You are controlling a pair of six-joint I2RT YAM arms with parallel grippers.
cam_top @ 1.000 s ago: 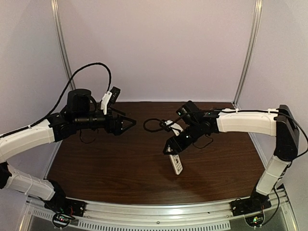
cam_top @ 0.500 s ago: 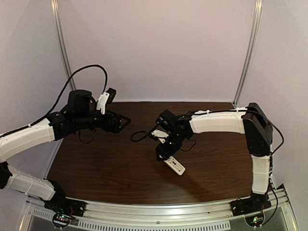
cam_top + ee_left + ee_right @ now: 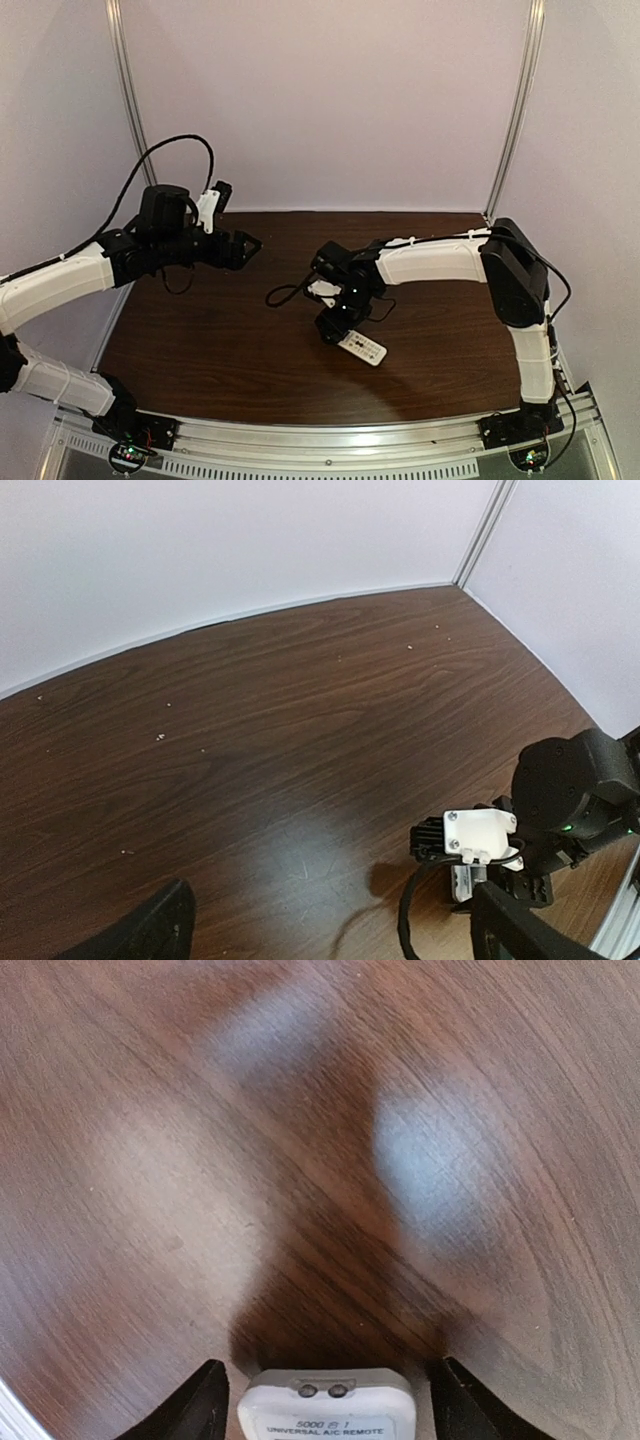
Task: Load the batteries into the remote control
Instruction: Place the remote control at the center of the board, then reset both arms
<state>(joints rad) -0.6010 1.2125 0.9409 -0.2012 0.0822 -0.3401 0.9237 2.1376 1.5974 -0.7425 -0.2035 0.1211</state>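
Remote control: lies flat on the desk, right of the middle, one end between the right end effector's fingers
Right end effector: tipped down over that end, fingers spread to either side; a sliver of desk shows beside the remote, so we judge it is not pinching
Left end effector: spread wide, holding nothing, above the back left of the desk, well apart from the remote
Batteries: we find neither one in any view
Progress: we see nothing loaded; we cannot tell whether the compartment is open; batteries have yet to be found, picked and seated
Around: a black cable loops off the right wrist near the remote
In the way: the right wrist hides part of the remote from above, and we judge the cable could snag
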